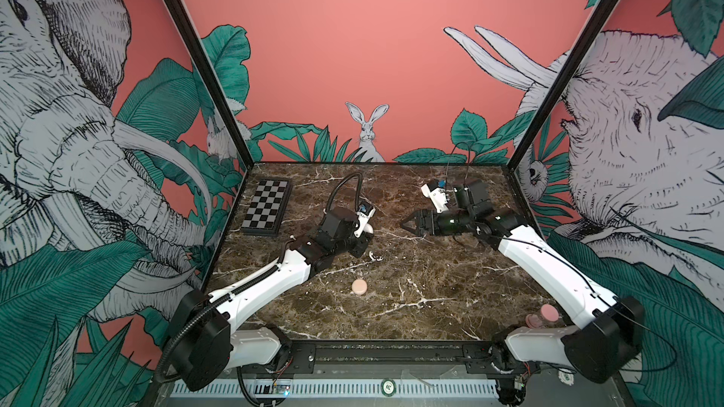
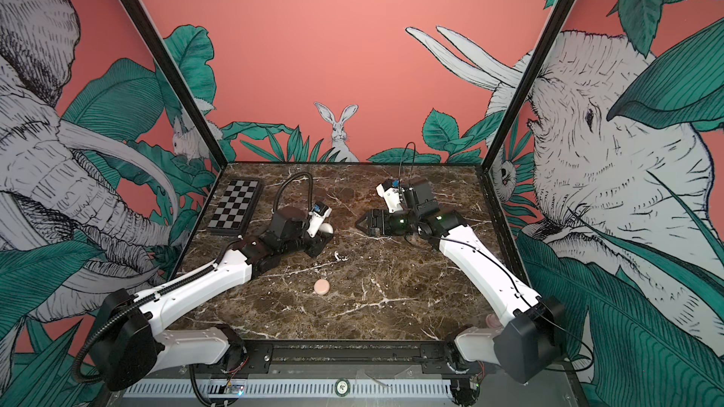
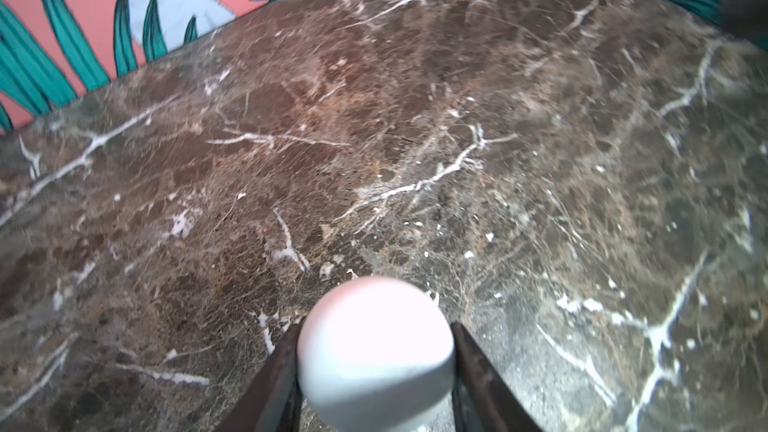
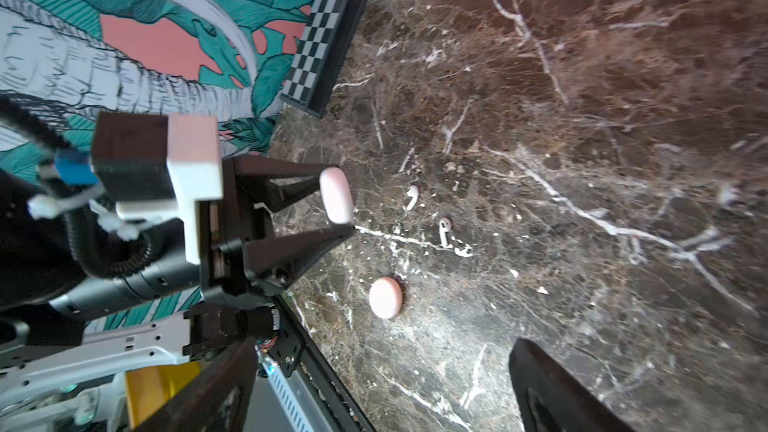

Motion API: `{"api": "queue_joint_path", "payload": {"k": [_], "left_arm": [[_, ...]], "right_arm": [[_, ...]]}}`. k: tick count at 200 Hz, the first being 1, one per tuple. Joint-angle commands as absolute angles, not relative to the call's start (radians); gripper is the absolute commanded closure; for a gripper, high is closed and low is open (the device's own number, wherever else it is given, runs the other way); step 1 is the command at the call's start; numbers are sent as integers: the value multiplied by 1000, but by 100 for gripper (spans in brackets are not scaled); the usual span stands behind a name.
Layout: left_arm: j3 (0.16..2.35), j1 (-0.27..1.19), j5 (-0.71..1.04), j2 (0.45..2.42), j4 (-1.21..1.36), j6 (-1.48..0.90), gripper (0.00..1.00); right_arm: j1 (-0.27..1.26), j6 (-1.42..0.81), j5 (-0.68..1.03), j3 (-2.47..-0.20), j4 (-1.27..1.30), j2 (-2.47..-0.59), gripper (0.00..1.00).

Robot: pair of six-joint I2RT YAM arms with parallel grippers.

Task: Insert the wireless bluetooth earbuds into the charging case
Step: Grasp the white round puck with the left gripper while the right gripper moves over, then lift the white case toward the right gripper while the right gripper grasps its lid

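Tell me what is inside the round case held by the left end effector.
Nothing inside shows: the round case, gripped by the left end effector, looks shut, so its shell covers the interior. Two earbuds lie outside it on the marble.

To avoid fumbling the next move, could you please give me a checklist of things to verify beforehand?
1. Grip of the left gripper on the pale round case: ok.
2. Held case open for earbuds: not ok, it looks shut.
3. The right gripper open and empty: ok.
4. Lying free on the table, one earbud and the other earbud: ok.
5. The second pink case apart from both earbuds: ok.
6. The pink thing at the near right corner: cannot tell, the right arm half hides it.
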State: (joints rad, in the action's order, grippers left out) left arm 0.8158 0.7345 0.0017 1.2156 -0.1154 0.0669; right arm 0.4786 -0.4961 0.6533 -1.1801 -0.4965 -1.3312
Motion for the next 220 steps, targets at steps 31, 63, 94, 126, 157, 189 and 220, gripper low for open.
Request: {"api": "queue_joint_path", "payload": {"k": [31, 63, 94, 126, 157, 189, 220], "left_arm": [[726, 776, 15, 1078, 61, 303, 100], [714, 805, 73, 1066, 49, 352, 100], [712, 828, 116, 1068, 36, 374, 100], [708, 850, 112, 1079, 26, 405, 100], [719, 856, 93, 1098, 11, 410, 100], [718, 859, 97, 1102, 14, 410, 100], [719, 859, 88, 1106, 17, 404, 100]], "right_arm": [[502, -559, 829, -1146, -352, -1381, 14], [551, -509, 795, -1159, -372, -1403, 19], [580, -482, 770, -1175, -391, -1445, 27], [617, -488, 761, -1194, -374, -1475, 34], [639, -496, 762, -1200, -370, -1491, 41], [654, -515, 758, -1193, -352, -1499, 50], [665, -527, 761, -1193, -343, -1507, 57]]}}
